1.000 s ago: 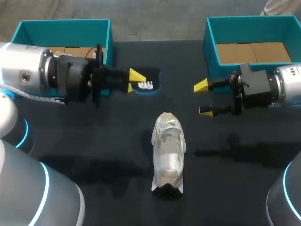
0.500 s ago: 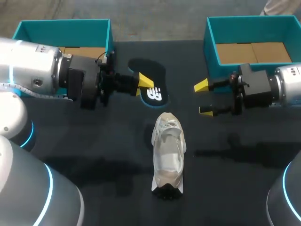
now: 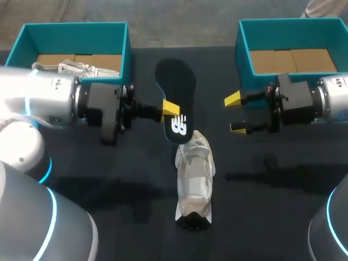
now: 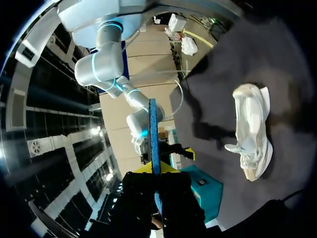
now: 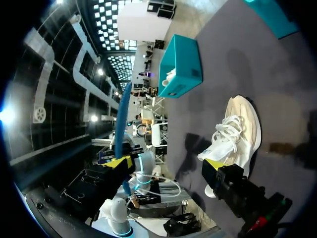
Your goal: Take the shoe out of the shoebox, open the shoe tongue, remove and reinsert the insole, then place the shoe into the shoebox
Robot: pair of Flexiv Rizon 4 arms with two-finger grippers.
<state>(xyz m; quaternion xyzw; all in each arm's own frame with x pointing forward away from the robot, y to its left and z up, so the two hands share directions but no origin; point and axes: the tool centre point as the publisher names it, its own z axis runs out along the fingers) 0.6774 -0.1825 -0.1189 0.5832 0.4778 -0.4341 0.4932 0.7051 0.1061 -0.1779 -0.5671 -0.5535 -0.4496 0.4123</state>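
**Black insole pinched in the left gripper, above the shoe's far end**

Yellow tips of the left gripper (image 3: 169, 109) are clamped on the insole (image 3: 176, 98) from both sides, near its middle. In the left wrist view the insole (image 4: 153, 134) stands edge-on between the fingers of that gripper (image 4: 157, 171). Its printed end overlaps the far end of the shoe (image 3: 194, 176) in the head view; whether the two touch cannot be told. The right gripper (image 3: 235, 113) hangs with its fingers spread wide and nothing between them, just in front of the right box (image 3: 243, 60) and apart from the shoe.

The shoe lies on its sole near the middle of the table (image 3: 272, 217), well apart from both boxes, with bare dark surface on either side of it and towards the near edge. From the right wrist it shows beside one yellow fingertip (image 5: 214, 163), with the insole (image 5: 122, 119) edge-on beyond it.

Counted: two teal boxes at the table's far corners, one shoe on the table, one insole, two grippers. The left box (image 3: 76, 31) holds something white, too hidden to identify; the right box shows only its cardboard floor.
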